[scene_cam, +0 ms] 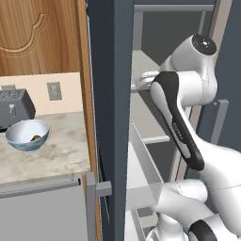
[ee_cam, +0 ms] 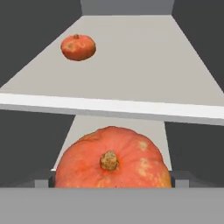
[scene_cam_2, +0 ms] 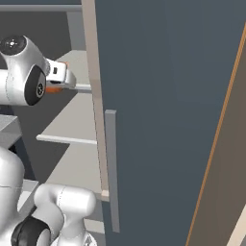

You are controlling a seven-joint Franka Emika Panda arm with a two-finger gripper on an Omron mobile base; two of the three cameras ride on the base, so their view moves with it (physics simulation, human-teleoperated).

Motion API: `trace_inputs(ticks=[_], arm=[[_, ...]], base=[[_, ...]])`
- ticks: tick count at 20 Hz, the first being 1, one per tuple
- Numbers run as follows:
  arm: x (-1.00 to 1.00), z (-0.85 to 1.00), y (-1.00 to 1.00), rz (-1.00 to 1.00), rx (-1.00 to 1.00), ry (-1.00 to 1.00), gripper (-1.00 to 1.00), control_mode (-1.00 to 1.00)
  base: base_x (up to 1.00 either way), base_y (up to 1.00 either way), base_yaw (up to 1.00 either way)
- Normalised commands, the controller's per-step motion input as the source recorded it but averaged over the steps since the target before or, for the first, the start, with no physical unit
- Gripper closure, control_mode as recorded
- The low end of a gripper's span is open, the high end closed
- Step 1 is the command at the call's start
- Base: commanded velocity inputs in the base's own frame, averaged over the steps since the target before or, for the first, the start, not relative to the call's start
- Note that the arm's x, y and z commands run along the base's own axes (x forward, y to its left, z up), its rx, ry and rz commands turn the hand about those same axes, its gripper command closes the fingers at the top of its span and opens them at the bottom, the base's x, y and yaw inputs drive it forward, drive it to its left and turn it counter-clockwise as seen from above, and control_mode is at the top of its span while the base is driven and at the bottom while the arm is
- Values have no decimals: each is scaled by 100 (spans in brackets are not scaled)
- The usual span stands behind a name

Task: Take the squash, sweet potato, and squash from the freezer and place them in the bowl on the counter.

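Fingers (ee_cam: 112, 183) spread wide astride near squash (ee_cam: 112, 155), holding it; second squash (ee_cam: 78, 47) far back on shelf (ee_cam: 144, 65).

Large round orange squash (ee_cam: 111, 159), brown stem up, held between the fingers. Smaller orange squash (ee_cam: 78, 47) upright on pale grey upper shelf (ee_cam: 144, 61), far left.

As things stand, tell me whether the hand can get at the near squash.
Yes. The hand already holds the near squash, a finger at each side. The freezer door stands open.
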Motion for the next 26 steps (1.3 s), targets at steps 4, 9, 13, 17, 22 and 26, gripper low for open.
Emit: trace_inputs(ticks=[4, 9, 13, 17, 22, 26], arm=[[-90, 14, -1, 0, 0, 2, 100, -100], [-82, 14, -17, -5, 0, 3, 100, -100], [-76, 0, -8, -4, 0, 5, 100, -100], [-81, 0, -26, 0, 0, 0, 100, -100], [-41, 0, -10, 0, 0, 0, 100, -100], [0, 0, 0, 0, 0, 0, 100, 100]], base=[[0, 0, 0], [0, 0, 0], [0, 0, 0], [0, 0, 0], [0, 0, 0], [-75, -2, 0]])
